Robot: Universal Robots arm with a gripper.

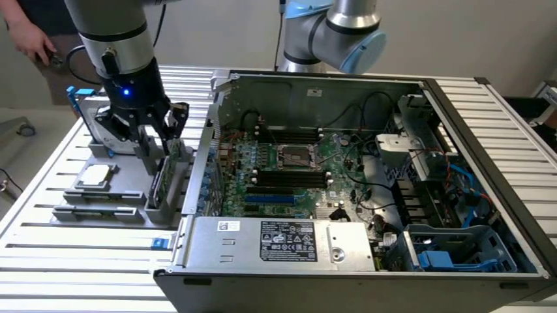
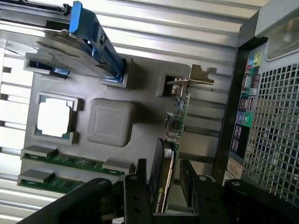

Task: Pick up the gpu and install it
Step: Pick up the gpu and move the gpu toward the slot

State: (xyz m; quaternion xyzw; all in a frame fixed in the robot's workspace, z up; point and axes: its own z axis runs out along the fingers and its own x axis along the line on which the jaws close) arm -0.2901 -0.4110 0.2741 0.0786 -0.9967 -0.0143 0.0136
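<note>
Two fingers (image 2: 136, 193) astride the gpu (image 2: 179, 109).
The gripper (image 2: 161, 164) is part open; card stands on edge between them, in a grey tray (image 2: 112, 88).

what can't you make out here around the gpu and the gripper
- Wrist view: whether the open gripper touches the gpu; its fingers cover the contact.
- Exterior view: the gpu's lower edge, sunk in the grey tray.
- Exterior view: the blue-framed drive, mostly behind the arm.
- Exterior view: the power supply label, print too small to read.
</note>
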